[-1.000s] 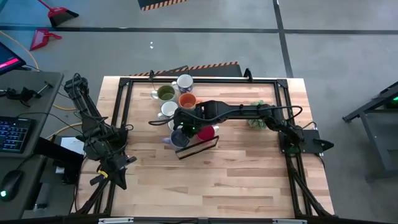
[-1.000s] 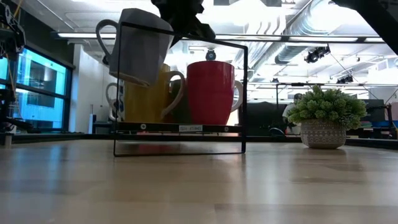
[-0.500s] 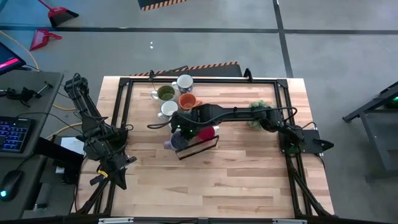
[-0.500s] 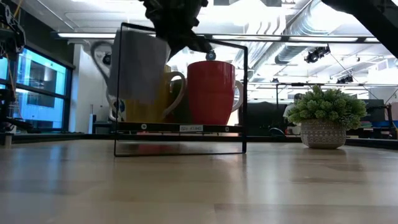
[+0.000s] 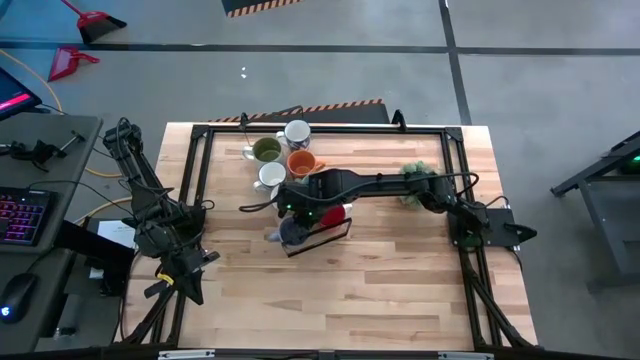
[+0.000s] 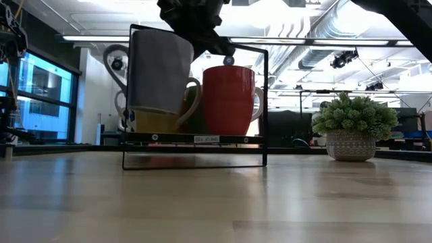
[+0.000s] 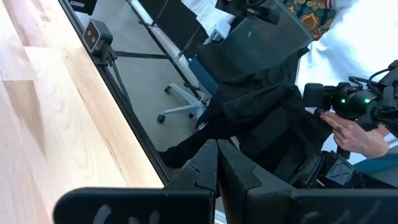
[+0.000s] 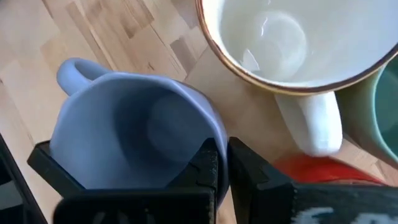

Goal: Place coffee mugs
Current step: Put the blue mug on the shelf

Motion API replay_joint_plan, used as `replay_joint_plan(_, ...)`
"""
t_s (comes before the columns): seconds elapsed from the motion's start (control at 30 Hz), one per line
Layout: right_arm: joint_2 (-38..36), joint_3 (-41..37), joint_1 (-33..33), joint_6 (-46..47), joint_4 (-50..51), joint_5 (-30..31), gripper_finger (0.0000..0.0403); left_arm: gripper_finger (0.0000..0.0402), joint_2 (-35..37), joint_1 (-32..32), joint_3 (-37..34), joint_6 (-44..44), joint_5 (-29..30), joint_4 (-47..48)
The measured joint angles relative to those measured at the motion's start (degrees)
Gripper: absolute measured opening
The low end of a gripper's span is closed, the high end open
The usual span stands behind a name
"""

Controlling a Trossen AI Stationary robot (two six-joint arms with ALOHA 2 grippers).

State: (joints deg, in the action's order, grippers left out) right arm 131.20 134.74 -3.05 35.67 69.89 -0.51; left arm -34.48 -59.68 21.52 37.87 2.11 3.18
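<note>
I've got the right claw (image 5: 290, 212) stretched out over the middle of the pale wooden table (image 5: 380, 280), and it is pinched tight on the rim of the pale blue ceramic mug (image 8: 134, 134). In the right wrist view one dark finger (image 8: 202, 165) sits inside the mug's rim and the other just outside it, with only the wall of the mug between them. From table height the blue mug hangs upright, its base just above the shelf of the thin black wire rack (image 6: 196, 138), at the rack's left end. Beside it on that shelf I see a yellow ceramic mug (image 6: 158, 120), partly hidden behind the blue one, and a red ceramic mug (image 6: 228, 100) standing upright. A white mug with a brown-edged rim (image 8: 292, 43) shows just beside the blue one in the wrist view.

Behind the rack on the table stand an olive green mug (image 5: 266, 150), an orange mug (image 5: 301, 161) and two white mugs (image 5: 297, 131), close together. The spiky green potted plant (image 6: 353, 128) stands well apart, on the right arm's side.

The left claw (image 5: 190, 268) waits at the table's left edge, fingers closed together on nothing.
</note>
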Motion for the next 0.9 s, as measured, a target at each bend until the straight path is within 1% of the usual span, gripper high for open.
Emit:
replay_joint_plan(0.13, 0.07, 0.02, 0.07, 0.47, 0.19, 0.92, 0.0, 0.0, 0.0, 0.0, 0.0, 0.02, 0.0, 0.0)
replay_joint_plan(0.43, 1.56, 0.09, 0.0, 1.51, -0.27, 0.99, 0.0, 0.0, 0.0, 0.02, 0.0, 0.95, -0.02, 0.02)
replay_joint_plan(0.9, 1.68, 0.09, -0.02, 1.84, 2.06, 2.84, 0.0, 0.0, 0.02, 0.02, 0.0, 1.07, -0.02, 0.01)
